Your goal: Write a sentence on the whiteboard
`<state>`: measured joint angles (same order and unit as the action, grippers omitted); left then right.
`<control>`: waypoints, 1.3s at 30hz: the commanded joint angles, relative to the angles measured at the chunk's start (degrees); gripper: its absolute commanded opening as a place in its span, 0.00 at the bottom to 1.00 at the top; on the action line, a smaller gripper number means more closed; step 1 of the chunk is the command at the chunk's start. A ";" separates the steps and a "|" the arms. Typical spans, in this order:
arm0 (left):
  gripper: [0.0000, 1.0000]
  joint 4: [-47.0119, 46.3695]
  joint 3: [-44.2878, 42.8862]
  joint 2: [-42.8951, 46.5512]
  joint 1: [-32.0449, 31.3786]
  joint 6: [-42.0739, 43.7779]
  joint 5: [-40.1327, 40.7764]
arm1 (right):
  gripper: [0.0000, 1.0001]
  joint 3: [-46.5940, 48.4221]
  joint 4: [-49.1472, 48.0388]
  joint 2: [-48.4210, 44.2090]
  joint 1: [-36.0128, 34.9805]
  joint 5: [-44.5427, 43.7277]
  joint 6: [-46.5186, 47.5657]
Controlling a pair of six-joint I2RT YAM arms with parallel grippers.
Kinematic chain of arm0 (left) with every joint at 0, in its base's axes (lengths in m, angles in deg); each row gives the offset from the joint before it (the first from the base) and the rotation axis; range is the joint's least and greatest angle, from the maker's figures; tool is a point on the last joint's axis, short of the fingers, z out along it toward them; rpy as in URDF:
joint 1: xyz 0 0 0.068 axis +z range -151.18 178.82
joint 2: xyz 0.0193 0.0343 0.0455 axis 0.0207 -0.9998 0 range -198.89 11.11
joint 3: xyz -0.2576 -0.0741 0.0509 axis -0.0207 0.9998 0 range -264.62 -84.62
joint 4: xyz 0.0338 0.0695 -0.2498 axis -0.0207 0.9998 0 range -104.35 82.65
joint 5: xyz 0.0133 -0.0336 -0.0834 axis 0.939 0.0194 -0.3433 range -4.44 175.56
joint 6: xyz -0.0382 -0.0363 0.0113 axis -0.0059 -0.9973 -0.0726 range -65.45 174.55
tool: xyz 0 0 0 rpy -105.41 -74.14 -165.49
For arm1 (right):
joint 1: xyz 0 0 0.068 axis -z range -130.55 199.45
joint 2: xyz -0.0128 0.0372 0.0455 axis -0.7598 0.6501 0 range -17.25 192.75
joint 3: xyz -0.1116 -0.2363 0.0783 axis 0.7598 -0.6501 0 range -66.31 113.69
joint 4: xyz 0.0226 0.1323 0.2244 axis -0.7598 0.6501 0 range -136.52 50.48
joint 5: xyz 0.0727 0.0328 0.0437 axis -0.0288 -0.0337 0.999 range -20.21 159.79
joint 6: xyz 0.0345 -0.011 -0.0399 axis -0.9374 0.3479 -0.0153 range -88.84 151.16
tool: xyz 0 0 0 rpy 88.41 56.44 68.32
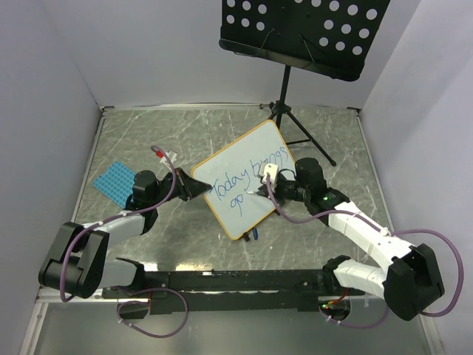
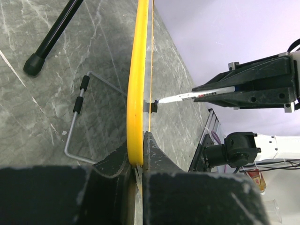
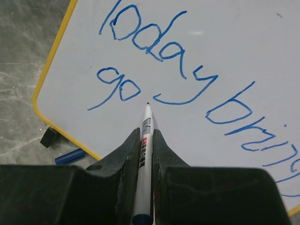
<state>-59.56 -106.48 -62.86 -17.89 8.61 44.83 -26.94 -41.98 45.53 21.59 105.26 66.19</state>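
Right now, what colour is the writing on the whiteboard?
Blue; the writing shows best in the right wrist view.

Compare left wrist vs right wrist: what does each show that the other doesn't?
Left wrist only: the whiteboard edge-on, its yellow frame clamped in the left gripper; a wire prop on the board's back side; a music stand foot.
Right wrist only: the sentence, blue "Today brings" with "go" under it; a blue cap lying beside the board's edge.
Both: the whiteboard, and the marker held shut in the right gripper.
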 commanded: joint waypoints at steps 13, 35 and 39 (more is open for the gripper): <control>0.01 2.50 1.30 -0.12 -1.22 6.38 -4.62 | 0.00 0.97 -3.74 2.78 -0.71 -0.12 -1.80; 0.01 2.58 1.30 -0.03 -1.22 6.47 -4.62 | 0.00 1.14 -1.11 1.29 2.37 -3.56 -1.80; 0.01 2.67 1.30 0.15 -1.22 6.47 -4.71 | 0.00 1.14 0.38 1.29 2.54 -2.68 -0.75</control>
<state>-59.54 -106.48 -62.86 -17.87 8.59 44.86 -26.96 -43.25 47.54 23.50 103.47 63.74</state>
